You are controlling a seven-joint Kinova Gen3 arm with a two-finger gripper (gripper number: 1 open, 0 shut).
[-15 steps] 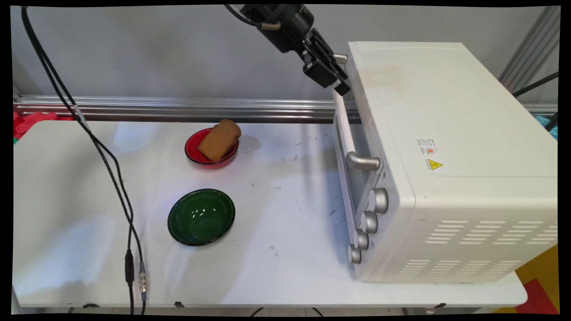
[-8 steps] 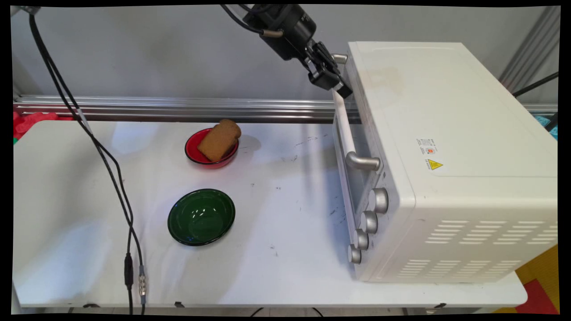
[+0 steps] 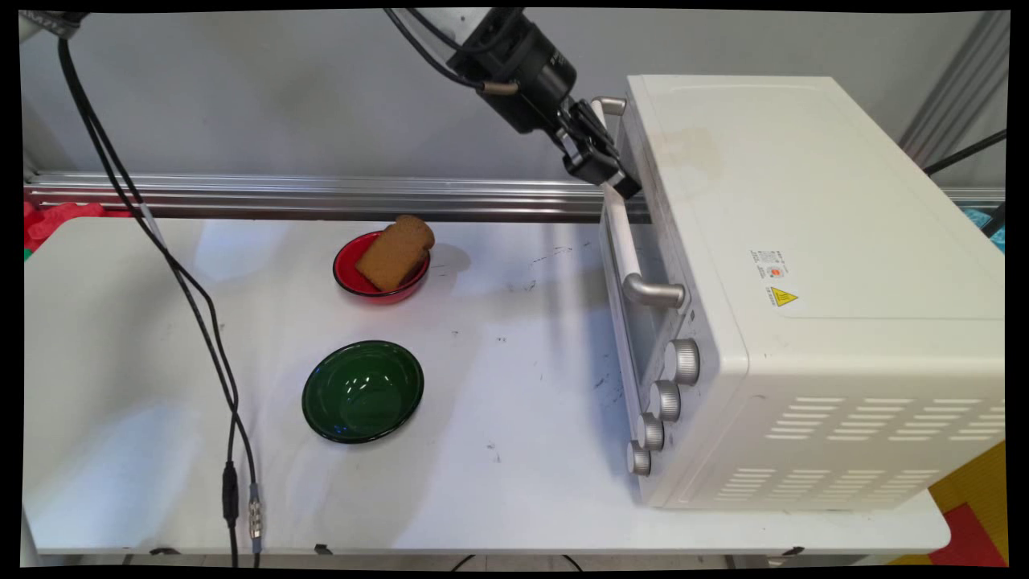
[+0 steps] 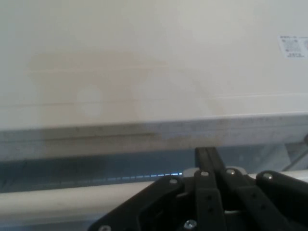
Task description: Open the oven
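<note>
A white toaster oven point(image 3: 812, 265) stands on the right of the table, its door facing left. The door's white bar handle point(image 3: 632, 241) runs between two silver brackets. My black gripper point(image 3: 620, 183) reaches in from the upper left and is shut on the far part of the oven door handle, close to the oven's top edge. In the hand view the handle point(image 4: 57, 202) passes under the black linkage of the gripper point(image 4: 211, 175). The oven's top point(image 4: 144, 62) fills the hand view above that, with a dark strip of door glass between.
A red bowl point(image 3: 346, 277) with a slice of brown bread point(image 3: 394, 253) sits at the table's back middle. An empty dark green bowl point(image 3: 363, 392) lies in front of it. Black cables point(image 3: 201, 305) hang down on the left. Several silver knobs point(image 3: 667, 398) line the oven's near front.
The gripper came down and slightly right along the oven's front top edge, and its fingers drew together around the door handle. The bowls and bread stayed put.
</note>
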